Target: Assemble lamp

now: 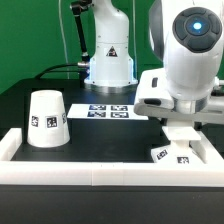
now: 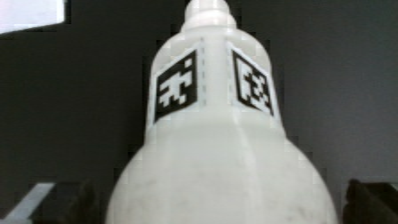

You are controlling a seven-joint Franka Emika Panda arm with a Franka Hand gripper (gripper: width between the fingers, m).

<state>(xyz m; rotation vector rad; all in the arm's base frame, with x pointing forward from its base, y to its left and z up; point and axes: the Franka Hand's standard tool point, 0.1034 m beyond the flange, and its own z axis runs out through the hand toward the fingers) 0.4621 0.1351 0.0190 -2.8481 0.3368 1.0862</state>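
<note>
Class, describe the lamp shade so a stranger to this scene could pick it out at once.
Find the black table with the white rail along its near edge. On the exterior view's left, just behind that rail, stands the shade. It is the only large flat-topped cone, with square tags on its side.

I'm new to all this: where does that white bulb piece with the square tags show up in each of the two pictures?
Exterior view: the bulb is mostly hidden at the exterior view's right, between the gripper's fingers.
Wrist view: the bulb fills the middle of the picture, seen from very close.
Shared landmark: the gripper's fingers, also seen beside it in the wrist view.
</note>
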